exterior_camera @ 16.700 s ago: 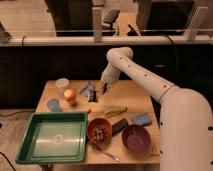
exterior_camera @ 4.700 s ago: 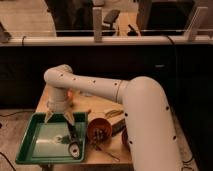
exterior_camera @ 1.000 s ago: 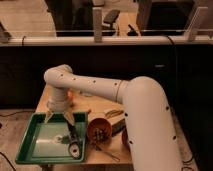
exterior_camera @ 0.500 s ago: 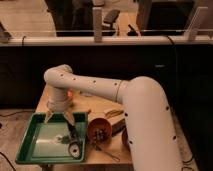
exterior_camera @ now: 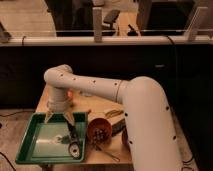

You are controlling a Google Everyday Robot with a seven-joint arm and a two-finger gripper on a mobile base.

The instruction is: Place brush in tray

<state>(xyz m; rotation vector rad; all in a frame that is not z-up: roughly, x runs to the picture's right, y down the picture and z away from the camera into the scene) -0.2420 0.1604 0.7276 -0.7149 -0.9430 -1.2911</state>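
Note:
The green tray [exterior_camera: 35,150] sits at the table's front left. The brush [exterior_camera: 73,141] lies in the tray's right part, its dark handle pointing away and its round whitish head [exterior_camera: 75,149] near the front rim. My gripper [exterior_camera: 59,118] hangs over the tray's far edge, just above and left of the brush handle. Its two pale fingers [exterior_camera: 48,118] are spread apart, open and holding nothing. The arm hides the table's back left.
A round orange bowl [exterior_camera: 100,131] stands right of the tray. A thin wire utensil [exterior_camera: 106,151] lies in front of it. A dark flat tool [exterior_camera: 119,129] and a yellowish item [exterior_camera: 114,113] lie further right. My arm covers the table's right side.
Nothing has moved over the last second. Much earlier the arm was at the table's back and the tray was empty; now the brush lies in the tray.

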